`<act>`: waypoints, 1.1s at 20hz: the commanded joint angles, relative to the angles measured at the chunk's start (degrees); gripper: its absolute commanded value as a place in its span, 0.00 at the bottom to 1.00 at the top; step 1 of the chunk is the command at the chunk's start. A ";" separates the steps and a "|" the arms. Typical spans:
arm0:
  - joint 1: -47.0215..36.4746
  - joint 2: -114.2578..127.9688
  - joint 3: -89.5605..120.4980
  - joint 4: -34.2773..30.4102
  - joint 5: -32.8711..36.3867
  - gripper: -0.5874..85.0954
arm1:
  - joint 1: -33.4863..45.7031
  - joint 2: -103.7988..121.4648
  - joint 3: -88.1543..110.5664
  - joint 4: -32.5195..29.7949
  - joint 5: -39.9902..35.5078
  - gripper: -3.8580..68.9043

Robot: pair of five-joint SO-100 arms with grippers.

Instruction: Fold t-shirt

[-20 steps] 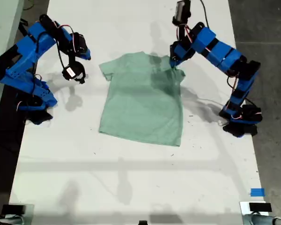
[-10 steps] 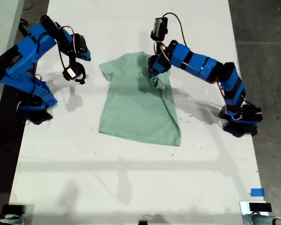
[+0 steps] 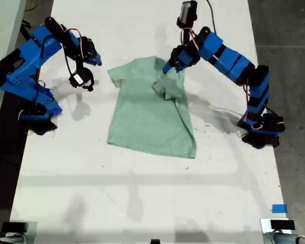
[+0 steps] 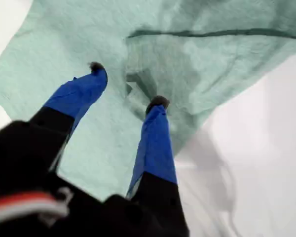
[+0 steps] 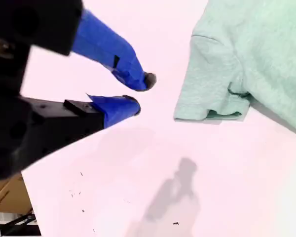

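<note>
The pale mint-green t-shirt (image 3: pixel 150 114) lies flat on the white table (image 3: pixel 142 193). Its sleeve (image 3: pixel 168 89) on the exterior view's right is folded inward onto the chest. My first gripper (image 3: pixel 169 67) hovers just above that folded sleeve near the collar. In the first wrist view it (image 4: pixel 126 84) is open, with the creased cloth (image 4: pixel 187 69) below and nothing between its fingers. My second gripper (image 3: pixel 81 80) hangs over bare table at the exterior view's left, a little apart from the other sleeve (image 5: pixel 207 94). Its fingers (image 5: pixel 140 94) stand slightly open and hold nothing.
The two blue arm bases (image 3: pixel 38 109) (image 3: pixel 259 129) stand at the table's sides in the exterior view. A blue tape piece (image 3: pixel 279 208) marks the near right corner of that view. Dark floor (image 3: pixel 295 51) lies beyond the table's right edge there.
My first gripper carried the sleeve on the exterior view's right inward over the shirt, let it go, and rose back a little. The second arm has not moved.
</note>
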 commanded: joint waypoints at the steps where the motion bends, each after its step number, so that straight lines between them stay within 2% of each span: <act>1: -0.26 -0.79 -0.79 -2.37 1.05 0.15 | 2.64 15.56 6.42 2.02 -1.93 0.31; 8: -3.43 -17.40 -8.17 -7.47 6.15 0.27 | 1.58 35.60 32.43 -2.11 1.23 0.26; 14: -8.35 -35.86 -18.02 -9.76 6.77 0.27 | 0.18 43.51 41.22 -4.57 2.81 0.24; 18: -9.93 -49.83 -28.39 -7.56 6.15 0.27 | -0.18 45.97 43.42 -4.57 2.90 0.23; 20: -9.58 -57.04 -36.56 -2.64 5.63 0.24 | 0.09 47.11 44.47 -4.57 2.90 0.23; 22: -9.67 -59.85 -40.52 -0.18 5.45 0.11 | 0.53 47.99 45.44 -4.83 2.55 0.22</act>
